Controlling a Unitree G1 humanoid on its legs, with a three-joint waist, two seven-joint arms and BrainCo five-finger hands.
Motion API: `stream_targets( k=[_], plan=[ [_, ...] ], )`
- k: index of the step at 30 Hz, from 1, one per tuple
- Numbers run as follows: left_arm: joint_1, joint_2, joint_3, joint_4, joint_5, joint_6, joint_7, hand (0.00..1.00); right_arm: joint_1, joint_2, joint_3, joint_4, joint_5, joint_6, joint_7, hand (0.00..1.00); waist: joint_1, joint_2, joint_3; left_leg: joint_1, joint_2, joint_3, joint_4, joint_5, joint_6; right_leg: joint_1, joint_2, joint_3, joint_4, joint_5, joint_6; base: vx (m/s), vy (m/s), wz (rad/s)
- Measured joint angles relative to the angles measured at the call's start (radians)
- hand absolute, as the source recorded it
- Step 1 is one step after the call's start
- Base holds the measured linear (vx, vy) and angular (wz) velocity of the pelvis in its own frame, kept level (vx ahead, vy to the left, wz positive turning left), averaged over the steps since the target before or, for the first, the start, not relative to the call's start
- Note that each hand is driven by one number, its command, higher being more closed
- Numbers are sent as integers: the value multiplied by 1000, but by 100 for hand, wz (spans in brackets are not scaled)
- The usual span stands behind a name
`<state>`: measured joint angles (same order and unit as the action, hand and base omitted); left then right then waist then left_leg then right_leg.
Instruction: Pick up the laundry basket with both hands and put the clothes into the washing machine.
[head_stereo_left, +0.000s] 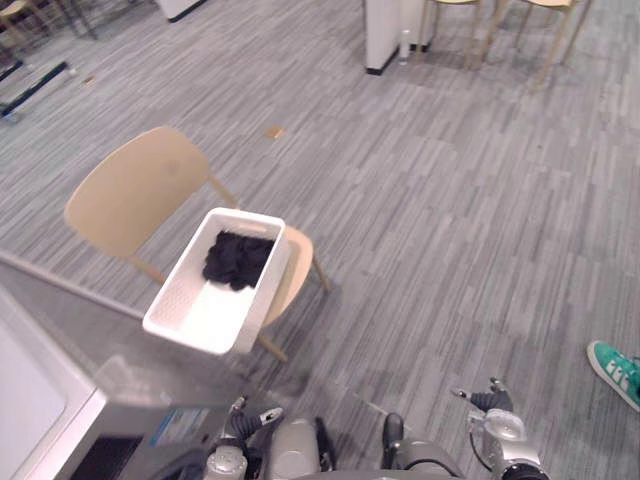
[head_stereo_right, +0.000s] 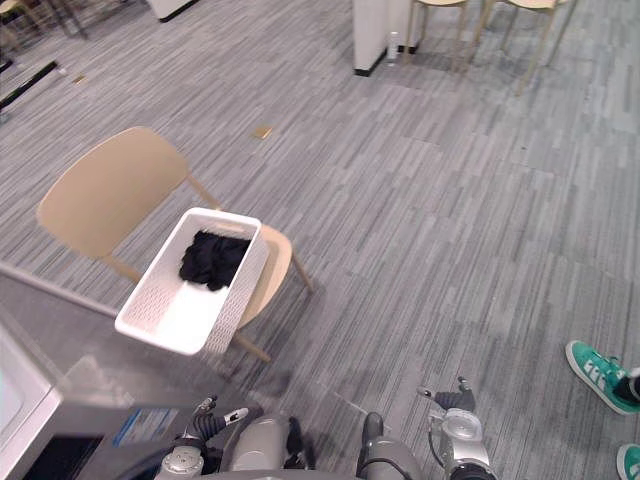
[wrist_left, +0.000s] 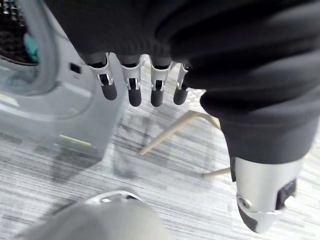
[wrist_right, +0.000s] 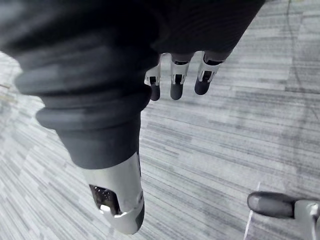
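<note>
— Colour of the laundry basket (head_stereo_left: 182, 292)?
— White, with a fine dotted pattern of holes on the walls. Black for the clothes (head_stereo_left: 237, 258).
— And the chair (head_stereo_left: 130, 190)?
— Pale beige wood. Grey for the floor (head_stereo_left: 450, 220), streaked with thin lighter and darker stripes.
— Washing machine (wrist_left: 75, 105)?
— Grey front.
— Anything brighter?
— Teal shoe (head_stereo_right: 598, 374) with white stripes.
— Left hand (wrist_left: 129, 90), right hand (wrist_right: 175, 85)?
— Silver with dark tips, dark ribbed cover.

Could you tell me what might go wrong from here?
The laundry basket seems to overhang the seat of the chair, so an uneven grab could tip it off. The dark clothes sit heaped at its far end, so the load may tilt when lifted. A person's teal shoe is on the robot's right; a wide turn could meet it.
</note>
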<state>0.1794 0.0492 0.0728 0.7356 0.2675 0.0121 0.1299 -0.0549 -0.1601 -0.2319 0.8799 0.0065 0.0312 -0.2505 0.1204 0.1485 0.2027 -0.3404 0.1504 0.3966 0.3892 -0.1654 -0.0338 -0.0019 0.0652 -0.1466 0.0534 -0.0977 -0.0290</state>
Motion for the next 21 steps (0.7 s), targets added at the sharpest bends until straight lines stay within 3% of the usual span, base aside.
stream_targets(
  k=[1,2,3,4,5,6,7,8,9,10,12,14,15,16,17,18,20,21],
  plan=[
    [2,0,0,0,0,0,0,0,-1,-1,4,0,0,0,0,0,14,-6,-2,8,-1,33,-25,37,27,19,0,10,-19,-2,11,454,56,-60],
    [9,-2,5,0,0,0,-2,0,-8,-2,25,-2,-3,0,0,0,31,-19,-13,14,-13,57,-27,55,108,40,-9,22,-24,-21,37,529,84,-24],
    [12,-10,20,0,0,-1,-7,0,-17,-2,43,-2,-12,-2,1,0,23,-34,-22,2,-27,57,-6,29,157,32,-26,12,9,-49,59,674,113,3],
    [10,-29,37,0,0,-1,-17,0,-29,-10,48,0,-19,-3,5,0,24,-38,-23,19,-31,50,8,0,160,-24,-51,2,161,-109,111,593,119,27],
    [12,-34,42,1,0,-1,-20,0,-34,-11,48,0,-23,-2,8,0,25,-40,-21,26,-36,45,15,-9,157,-61,-65,-8,270,-133,151,559,112,56],
    [12,-19,46,2,0,0,-20,0,-35,-1,47,-1,-35,-2,13,0,18,-58,-16,51,-61,12,31,-13,161,-133,-96,-20,510,-127,214,566,105,111],
    [12,-5,39,1,0,1,-19,0,-28,4,47,-1,-37,-2,14,0,0,-63,-14,100,-86,-61,23,-30,169,-203,-120,-15,739,-24,293,571,71,148],
    [13,7,27,-2,0,1,-18,0,-23,4,51,-2,-38,-3,15,0,-8,-65,-14,129,-100,-109,8,-36,162,-233,-138,-18,836,7,299,726,-42,194],
    [7,23,2,-1,0,1,-17,0,-17,-1,57,-4,-39,-4,16,0,-23,-73,-12,184,-126,-188,-20,-40,160,-254,-181,-52,928,-69,246,609,-101,204],
    [-3,18,-1,-1,0,2,-16,0,2,-4,58,-28,-40,-3,19,0,-21,-75,-10,227,-138,-259,-32,-40,160,-269,-210,-82,904,-125,162,683,-172,195],
    [-12,8,0,-1,-1,3,-15,0,24,1,67,-102,-39,-10,24,0,-28,-72,-8,254,-135,-368,-24,-40,160,-304,-205,-57,789,-171,86,511,-238,178],
    [-49,-7,2,1,-1,3,-14,0,52,3,69,-170,-37,-26,36,0,-33,-78,-6,242,-135,-489,14,-48,146,-353,-145,101,615,-167,95,393,-297,206],
    [-74,-17,0,2,-1,3,-13,0,63,4,62,-204,-35,-25,35,0,-48,-82,-4,217,-135,-578,61,-75,103,-359,-90,275,462,-135,140,392,-421,226],
    [-89,-20,0,2,0,2,-13,0,76,8,56,-220,-35,-24,33,0,-54,-96,-4,201,-146,-626,100,-106,57,-328,-79,393,333,-105,186,409,-468,259],
    [-112,-19,-2,9,0,1,-13,0,92,20,44,-229,-35,-24,32,0,-56,-111,10,200,-162,-658,134,-148,-1,-300,-103,403,279,14,180,355,-489,235],
    [-115,-70,-5,9,-1,0,-13,0,92,1,28,-226,-35,-14,28,0,-49,-80,16,191,-125,-697,146,-153,-17,-269,-89,304,309,-11,151,277,-441,181],
    [-108,-93,-7,3,-11,-2,-13,0,94,4,23,-274,-35,-16,24,0,-51,-77,14,186,-94,-684,119,-111,-74,-253,-111,182,363,-46,108,206,-453,177],
    [-112,-97,-5,2,-21,-2,-10,0,96,4,23,-300,-35,-23,16,0,-49,-76,14,182,-62,-632,90,-82,-77,-229,-125,108,366,-58,91,131,-433,217]
  ],
)
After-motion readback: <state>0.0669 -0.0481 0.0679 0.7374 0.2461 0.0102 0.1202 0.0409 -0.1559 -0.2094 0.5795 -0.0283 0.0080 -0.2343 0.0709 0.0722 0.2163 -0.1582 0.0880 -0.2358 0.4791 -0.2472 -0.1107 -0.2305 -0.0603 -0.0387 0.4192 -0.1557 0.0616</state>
